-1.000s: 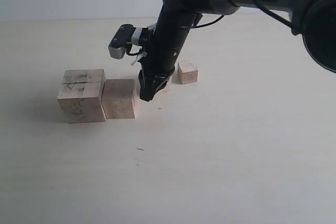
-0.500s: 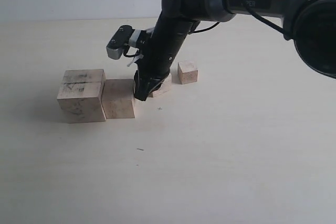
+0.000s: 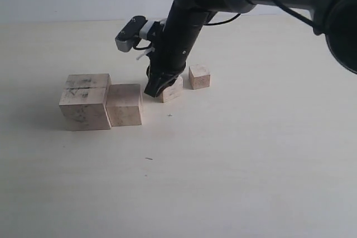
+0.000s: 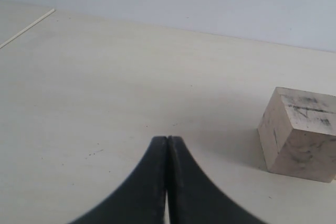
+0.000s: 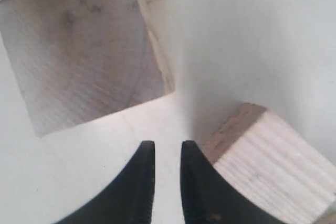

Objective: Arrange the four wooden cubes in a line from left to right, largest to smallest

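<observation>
The right claw points down at the table. Its two fingers are a thin gap apart, with nothing between them. I think it is kept narrow to nudge, not to grab. The third block sits right beside it at 3 o'clock (it looks like they touch). At 8 o'clock the second block stands against the biggest block, so that pair looks sorted. The smallest block sits at 2 o'clock, not yet in the row. The left claw is pressed together and holds nothing.
</observation>
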`<state>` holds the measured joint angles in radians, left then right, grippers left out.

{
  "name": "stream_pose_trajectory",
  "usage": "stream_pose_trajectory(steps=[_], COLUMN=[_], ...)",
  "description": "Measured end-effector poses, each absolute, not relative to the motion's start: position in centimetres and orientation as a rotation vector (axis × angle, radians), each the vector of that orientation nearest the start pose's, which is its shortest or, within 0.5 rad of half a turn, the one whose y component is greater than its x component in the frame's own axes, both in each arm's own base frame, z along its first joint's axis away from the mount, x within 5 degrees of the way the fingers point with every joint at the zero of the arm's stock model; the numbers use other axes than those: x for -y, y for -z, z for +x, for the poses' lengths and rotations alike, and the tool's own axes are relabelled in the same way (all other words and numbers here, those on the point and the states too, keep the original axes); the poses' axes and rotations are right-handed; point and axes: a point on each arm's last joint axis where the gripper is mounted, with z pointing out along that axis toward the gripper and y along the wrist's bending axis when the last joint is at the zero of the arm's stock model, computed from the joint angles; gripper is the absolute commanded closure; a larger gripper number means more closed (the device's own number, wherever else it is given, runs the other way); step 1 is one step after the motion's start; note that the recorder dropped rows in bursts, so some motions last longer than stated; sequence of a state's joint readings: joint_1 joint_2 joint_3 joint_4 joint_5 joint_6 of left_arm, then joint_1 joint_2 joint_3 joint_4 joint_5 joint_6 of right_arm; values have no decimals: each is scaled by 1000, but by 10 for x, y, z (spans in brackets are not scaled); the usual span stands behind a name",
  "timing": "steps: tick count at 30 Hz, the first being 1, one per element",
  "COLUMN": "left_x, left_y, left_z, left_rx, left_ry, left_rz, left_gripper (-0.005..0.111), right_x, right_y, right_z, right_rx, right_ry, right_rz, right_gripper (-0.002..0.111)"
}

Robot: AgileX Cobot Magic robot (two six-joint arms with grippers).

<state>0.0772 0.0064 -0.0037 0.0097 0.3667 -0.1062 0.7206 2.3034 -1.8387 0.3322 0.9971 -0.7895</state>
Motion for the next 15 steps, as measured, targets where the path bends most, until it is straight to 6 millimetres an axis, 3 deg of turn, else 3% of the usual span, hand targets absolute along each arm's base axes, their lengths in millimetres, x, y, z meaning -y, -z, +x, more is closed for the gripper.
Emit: stream_pose_trajectory(steps=[4,9,12,15], left_x=[-4,-4,-4,-4], left_y=[-181,-181,-181,-181], left_z=[53,53,53,53], left_rx=[-1846,-1846,-1846,-1846], left_ry=[11,11,11,11], left_rz=[-164,-164,-164,-164], left_gripper=[107,107,107,107], right_x=[-332,-331,-327,-325], right_y=[-183,-190,-189,-189], right_z=[343,346,352,358], right_rx=[-2255,-2356,-2411,-2405], right_ry=[-404,-388,-317,-250], right_rz=[-1711,-1523,-1406,-1362], right_gripper=[90,89,79,57])
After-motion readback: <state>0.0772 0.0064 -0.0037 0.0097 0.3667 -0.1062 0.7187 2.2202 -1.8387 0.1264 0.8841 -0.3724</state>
